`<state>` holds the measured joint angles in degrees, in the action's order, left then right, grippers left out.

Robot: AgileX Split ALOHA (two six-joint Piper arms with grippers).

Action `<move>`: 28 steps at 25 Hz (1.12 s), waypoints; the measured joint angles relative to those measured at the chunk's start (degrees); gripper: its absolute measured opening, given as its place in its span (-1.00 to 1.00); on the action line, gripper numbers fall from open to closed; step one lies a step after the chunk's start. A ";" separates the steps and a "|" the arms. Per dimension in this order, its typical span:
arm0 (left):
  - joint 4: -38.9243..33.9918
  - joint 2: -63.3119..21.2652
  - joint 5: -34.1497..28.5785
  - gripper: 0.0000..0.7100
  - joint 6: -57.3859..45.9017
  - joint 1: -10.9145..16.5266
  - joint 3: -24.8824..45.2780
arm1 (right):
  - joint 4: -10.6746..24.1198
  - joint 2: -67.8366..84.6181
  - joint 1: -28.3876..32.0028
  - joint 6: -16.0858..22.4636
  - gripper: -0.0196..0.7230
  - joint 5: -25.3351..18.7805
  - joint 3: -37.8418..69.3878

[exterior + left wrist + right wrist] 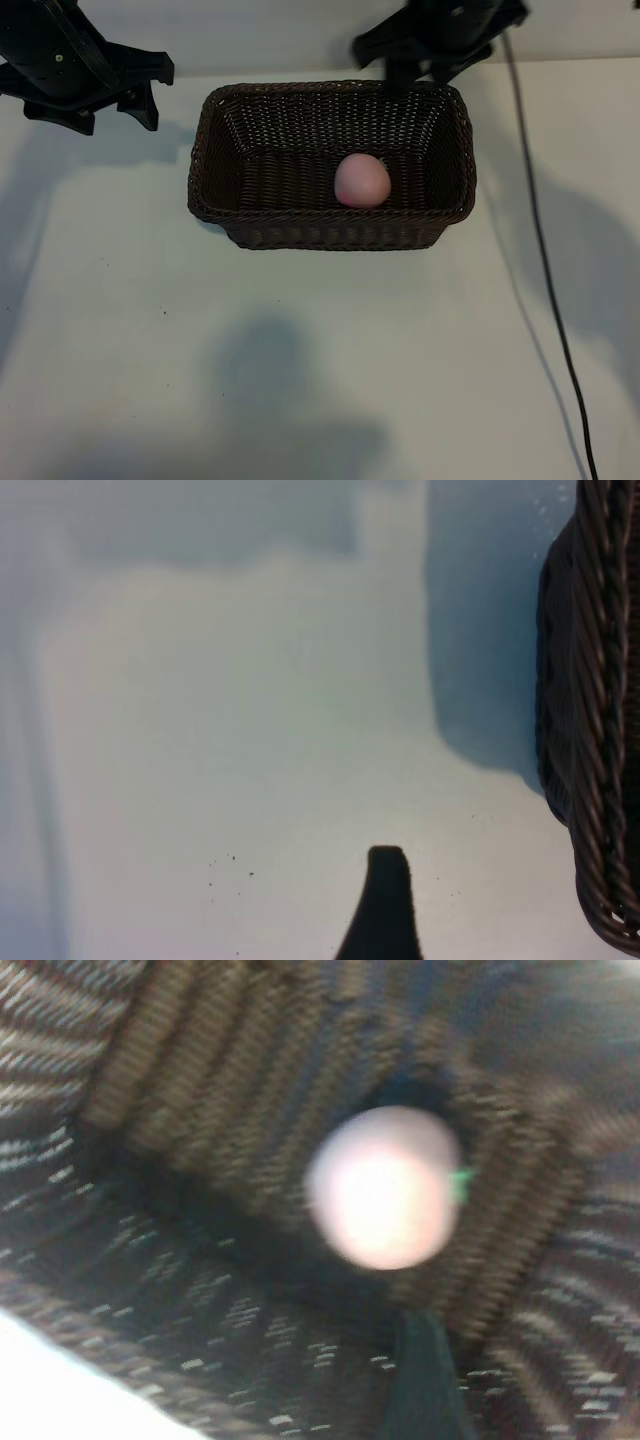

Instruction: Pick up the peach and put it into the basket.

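The pink peach lies loose on the floor of the dark brown wicker basket, toward its right half. My right gripper hangs over the basket's back rim, open and holding nothing, well clear of the fruit. In the right wrist view the peach rests on the weave of the basket, apart from the one dark finger that shows. My left gripper is parked open at the back left, beside the basket.
The left wrist view shows bare white table, one dark finger and the basket's outer wall close by. A black cable runs down the table's right side.
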<state>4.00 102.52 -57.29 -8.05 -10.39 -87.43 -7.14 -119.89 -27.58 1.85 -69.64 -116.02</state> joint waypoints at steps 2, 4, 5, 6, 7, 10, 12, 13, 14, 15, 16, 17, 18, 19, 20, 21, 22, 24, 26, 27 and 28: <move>0.00 0.00 0.00 0.65 0.00 0.00 0.00 | 0.49 0.00 2.55 0.06 0.36 -0.24 0.01; 0.00 0.00 0.00 0.65 0.00 0.00 0.00 | 0.97 0.00 4.75 0.13 0.36 -0.29 0.01; 0.00 0.00 0.00 0.65 0.00 0.00 0.00 | 1.06 0.00 5.58 0.18 0.36 -0.29 0.01; 0.00 0.00 0.00 0.65 0.00 0.00 0.00 | 1.20 0.00 6.11 0.18 0.36 -0.29 0.01; 0.00 0.00 0.00 0.65 0.00 0.00 0.00 | 1.28 0.00 6.50 0.18 0.36 -0.37 0.01; 0.00 0.00 0.04 0.65 0.00 0.00 0.00 | 1.28 0.00 7.00 0.18 0.36 -0.43 0.01; 0.00 0.00 0.04 0.65 0.00 0.00 0.00 | 1.28 0.00 7.08 0.18 0.36 -0.43 0.01; 0.00 0.00 0.04 0.65 0.00 0.00 0.00 | 1.28 0.00 7.11 -0.02 0.36 -0.43 0.01; 0.00 0.00 0.04 0.65 0.00 0.00 0.00 | 1.28 0.00 7.11 -0.26 0.36 -0.45 0.09; 0.00 0.00 0.04 0.65 0.00 0.00 0.00 | 1.28 0.00 7.11 -0.46 0.36 -0.45 0.15; 0.00 0.00 0.04 0.65 0.00 0.00 0.00 | 1.28 0.00 7.11 -0.67 0.36 -0.45 0.15; 0.00 0.00 0.04 0.65 0.00 0.00 0.00 | 1.28 0.00 7.11 -0.81 0.36 -0.45 0.20; 0.00 0.00 0.04 0.65 0.00 0.00 0.00 | 1.28 0.00 7.11 -0.86 0.36 -0.45 0.22; 0.00 0.00 0.04 0.65 0.00 0.00 0.00 | 1.33 0.00 7.11 -0.86 0.36 -0.45 0.22; 0.00 0.00 0.04 0.65 0.00 0.00 0.00 | 1.49 0.00 7.11 -0.86 0.36 -0.45 0.22; 0.00 0.00 0.04 0.65 0.00 0.00 0.00 | 1.88 0.00 7.11 -0.86 0.36 -0.45 0.22; 0.00 0.00 0.04 0.65 0.00 0.00 0.00 | 2.34 0.00 7.11 -0.86 0.36 -0.45 0.26; 0.00 0.00 0.04 0.65 0.00 0.00 0.00 | 2.94 -0.11 7.11 -0.88 0.36 -0.45 0.26; 0.00 0.00 0.04 0.65 0.00 0.00 0.00 | 3.34 -0.46 7.11 -0.88 0.36 -0.45 0.26; 0.00 0.00 0.04 0.65 0.00 0.00 0.00 | 3.45 -0.59 7.11 -0.88 0.36 -0.45 0.26; 0.00 0.00 0.04 0.65 0.00 0.00 0.00 | 3.48 -0.65 7.11 -0.88 0.36 -0.45 0.26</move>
<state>4.00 102.52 -57.25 -8.05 -10.39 -87.43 -3.66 -120.54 -20.47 0.97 -70.10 -115.76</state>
